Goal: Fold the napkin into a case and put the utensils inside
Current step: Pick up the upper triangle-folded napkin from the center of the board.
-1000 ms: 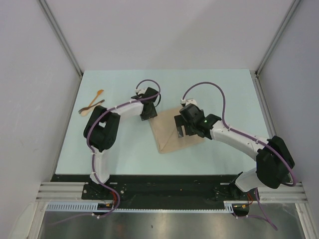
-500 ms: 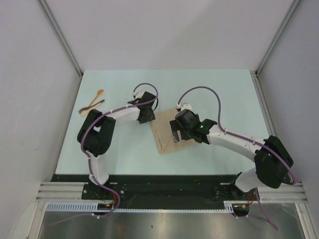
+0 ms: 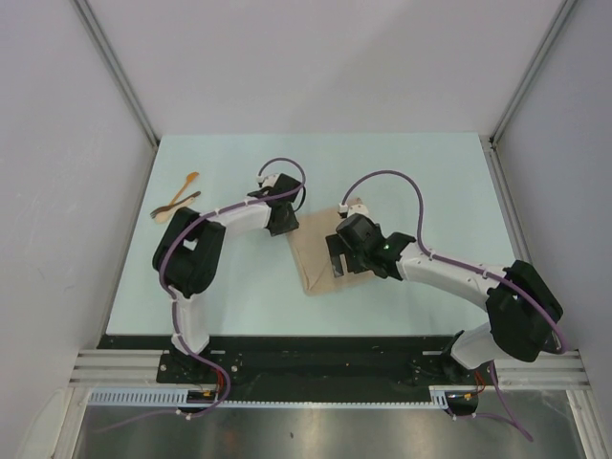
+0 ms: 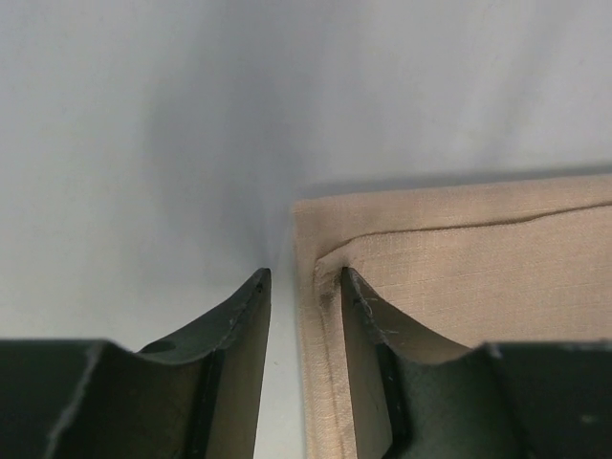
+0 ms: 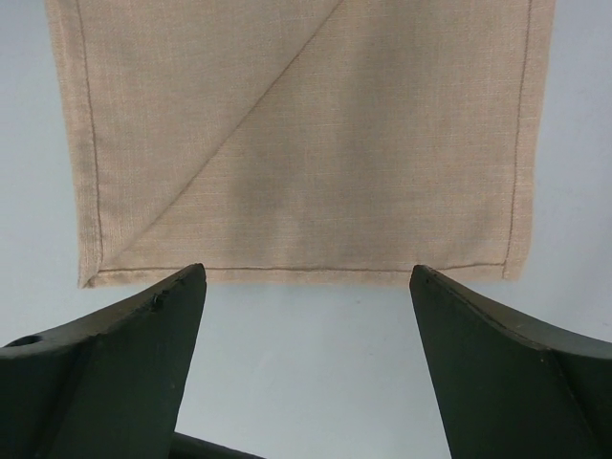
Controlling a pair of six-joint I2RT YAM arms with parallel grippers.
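Observation:
The beige napkin [image 3: 314, 268] lies folded flat in the middle of the table, with a diagonal fold line showing on it [image 5: 306, 143]. My left gripper [image 3: 283, 222] is low at its upper left corner. In the left wrist view the fingers [image 4: 306, 277] straddle the napkin's hemmed edge [image 4: 478, 258]: one tip rests on the cloth, the other on bare table, with a gap left between them. My right gripper [image 3: 337, 256] is wide open over the napkin's right side, its tips [image 5: 308, 273] at the cloth's edge. The utensils, an orange-tan spoon [image 3: 184, 194] and a darker piece [image 3: 180, 203], lie crossed at the far left.
The pale blue table [image 3: 430, 182] is walled in by grey panels on three sides. The black rail with the arm bases [image 3: 316, 363] runs along the near edge. The left arm's elbow [image 3: 186, 258] stands between the utensils and the napkin.
My right gripper has slid a little left and nearer over the napkin. My left gripper has shifted slightly at the napkin's corner and its fingers have drawn closer together.

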